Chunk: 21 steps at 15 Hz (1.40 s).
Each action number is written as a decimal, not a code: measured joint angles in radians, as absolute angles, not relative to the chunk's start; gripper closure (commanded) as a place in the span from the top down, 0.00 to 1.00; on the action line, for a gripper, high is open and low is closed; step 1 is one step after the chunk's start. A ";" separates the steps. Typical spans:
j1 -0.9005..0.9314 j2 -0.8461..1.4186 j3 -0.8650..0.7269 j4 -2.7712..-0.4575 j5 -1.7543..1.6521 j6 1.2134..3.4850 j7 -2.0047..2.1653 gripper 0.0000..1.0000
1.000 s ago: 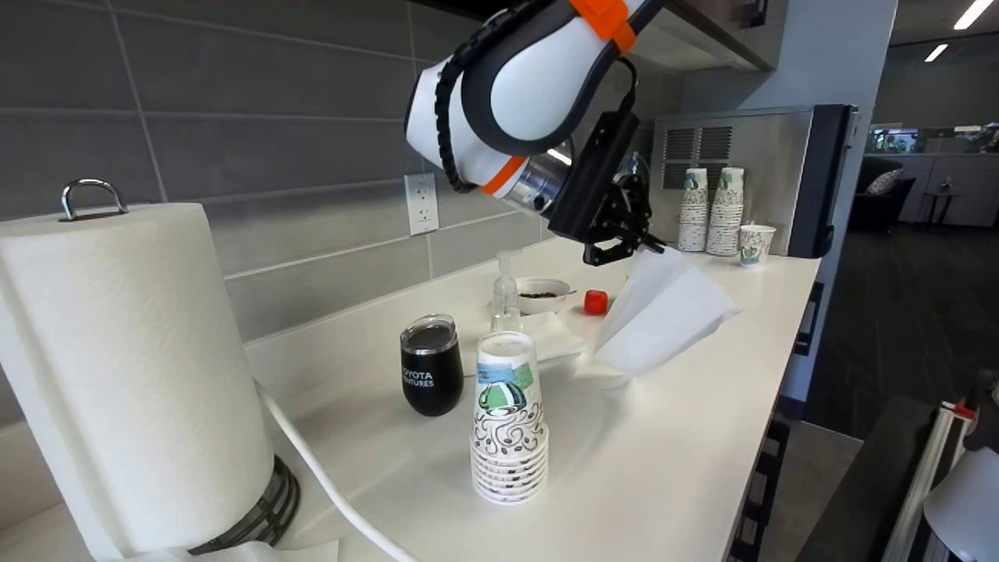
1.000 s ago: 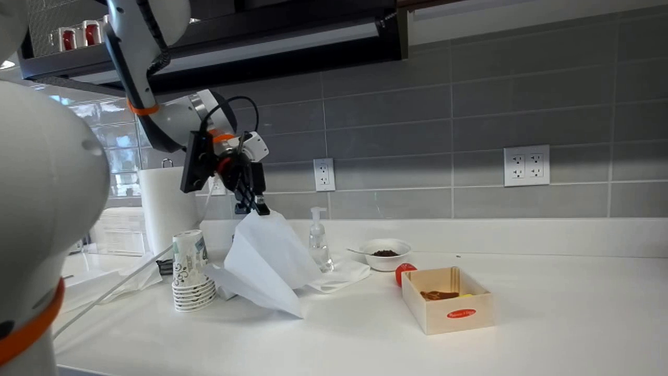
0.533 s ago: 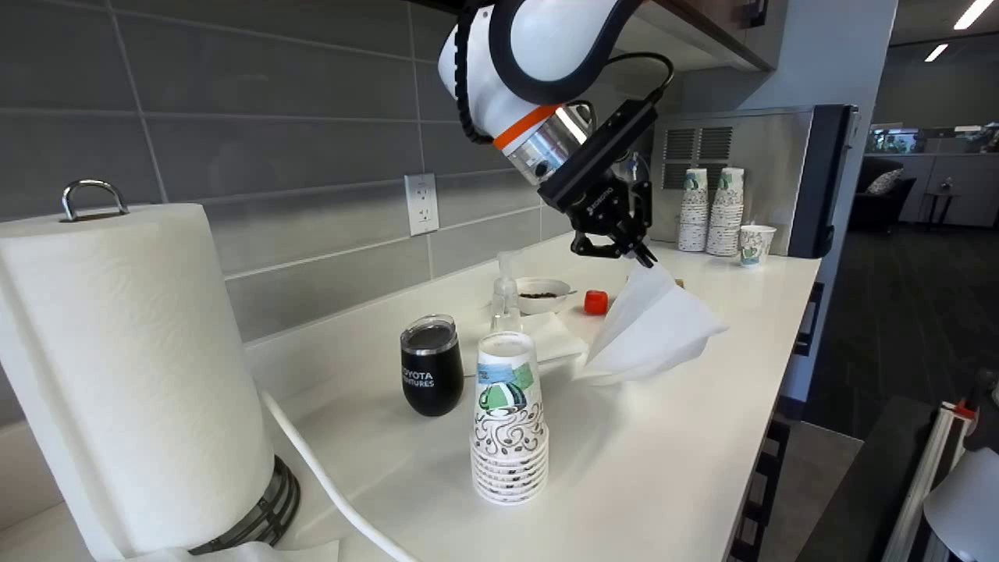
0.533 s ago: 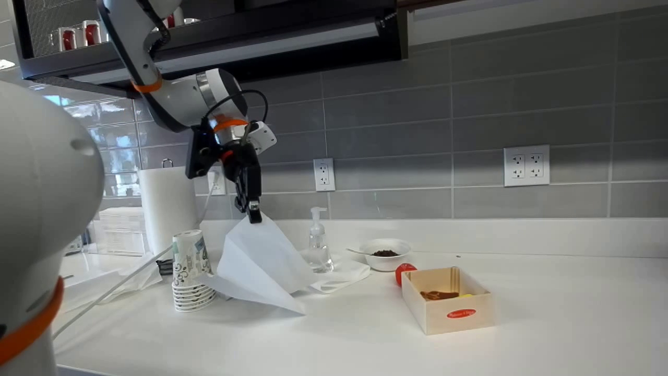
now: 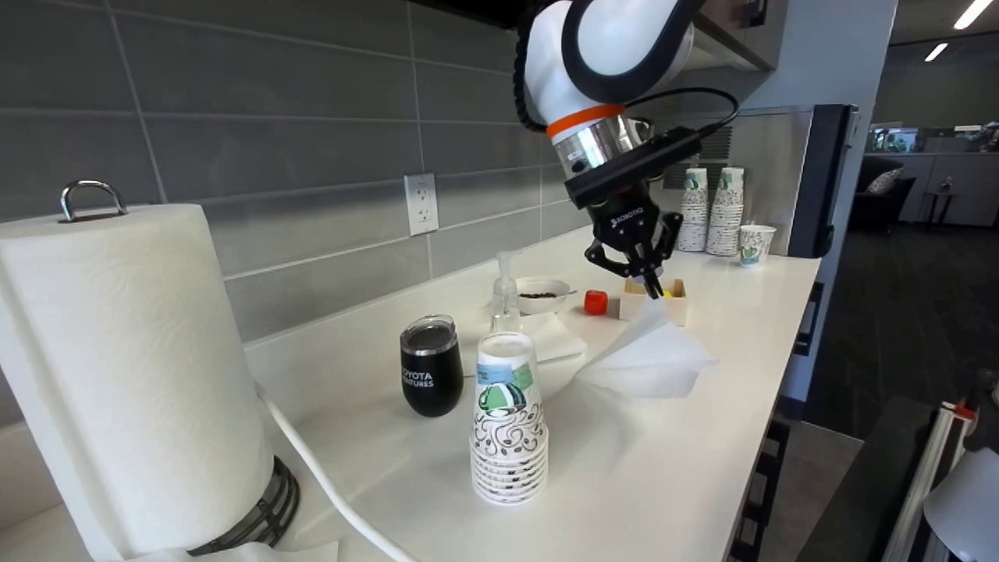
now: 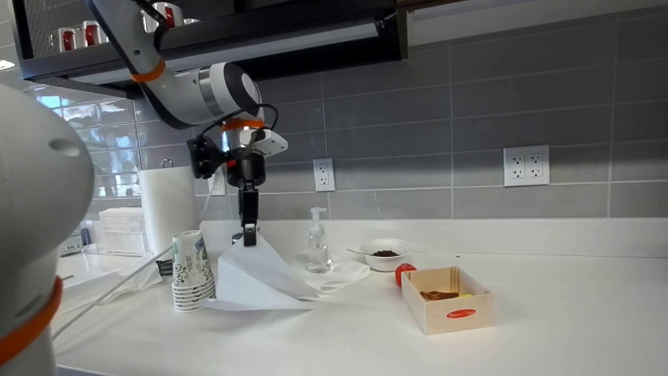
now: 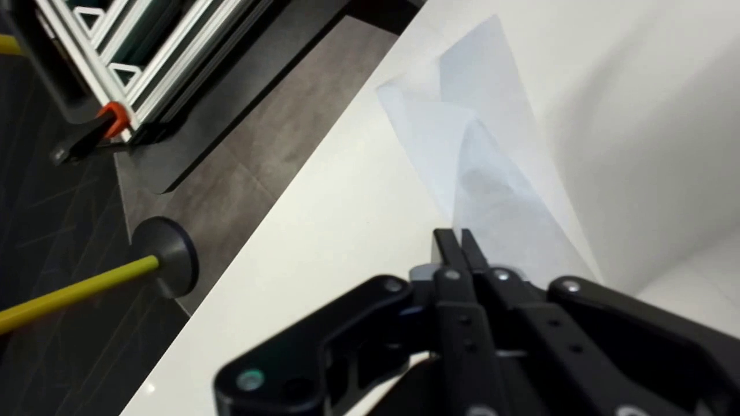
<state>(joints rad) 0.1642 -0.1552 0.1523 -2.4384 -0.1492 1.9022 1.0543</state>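
Pinching only 1 peak of the thin, white, translucent paper sheet (image 6: 250, 274) with the drawn-together, black, 2-finger gripper (image 7: 456, 236), so probably risking a slip through scant grip; perhaps risking creasing or tearing from any dragging of the flimsy lower folds against the white counter (image 6: 563, 313); perhaps risking a loose corner's snag on the upside-down, white, patterned paper-cup stack (image 5: 509, 425) standing near, and its toppling, through any wide swing; holding the sheet between that stack and the pale, rectangular wooden box (image 6: 459, 324), near the clear plastic pump bottle (image 6: 317, 243); pointing the gripper almost straight down, low over the counter; bending the white-and-black, orange-banded arm (image 6: 188, 102) sharply above the wrist; leaving unclear whether touching the counter with the sheet's hem.
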 measured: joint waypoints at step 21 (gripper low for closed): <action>-0.065 -0.553 0.354 -2.749 -0.447 2.248 1.629 0.00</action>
